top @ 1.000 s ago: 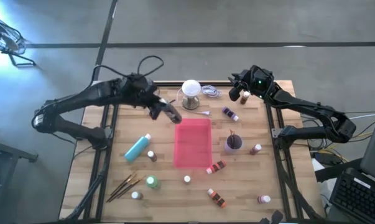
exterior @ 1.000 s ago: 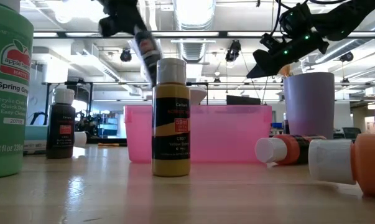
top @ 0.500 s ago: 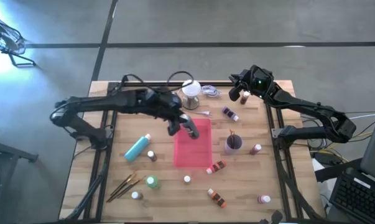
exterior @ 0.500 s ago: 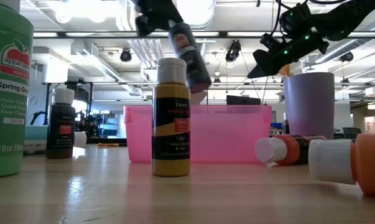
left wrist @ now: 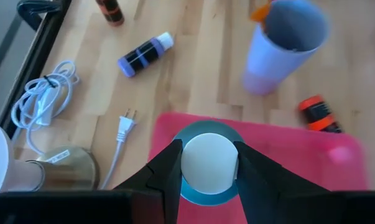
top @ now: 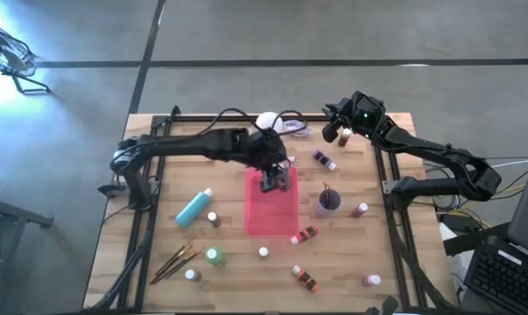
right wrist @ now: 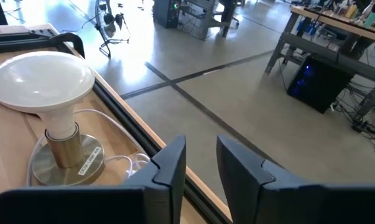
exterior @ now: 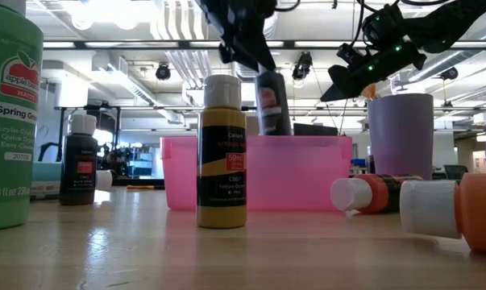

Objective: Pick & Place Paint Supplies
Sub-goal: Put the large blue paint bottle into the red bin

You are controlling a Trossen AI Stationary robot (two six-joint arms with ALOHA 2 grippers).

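So the left gripper (top: pixel 272 179) is out over the far end of the pink tray (top: pixel 272 214), pinching a small dark paint bottle (exterior: pixel 272 102) by its sides; in the left wrist view its white cap (left wrist: pixel 207 164) sits squeezed between the two dark fingers (left wrist: pixel 165 174), pointing back at the camera. From the low view the bottle hangs roughly upright just above the tray's rim (exterior: pixel 307 141), not touching it. The right gripper (top: pixel 336 131) is parked up at the far right corner of the table, fingers a little apart with nothing between them, looking at the white lamp-like stand (right wrist: pixel 47 81). The rest of the paint stuff is scattered on the wood: a teal bottle (top: pixel 193 208) lying left of the tray with a little brown one (top: pixel 214 220) just beside it, brushes (top: pixel 178 261) near the front left edge, a green bottle (top: pixel 214 255) close by them, a purple bottle (top: pixel 324 160) lying down right of the tray, and an orange-and-black one (top: pixel 306 234) at the tray's near right corner. A lilac cup (top: pixel 328 201) stands right of the tray with something thin sticking out of it.
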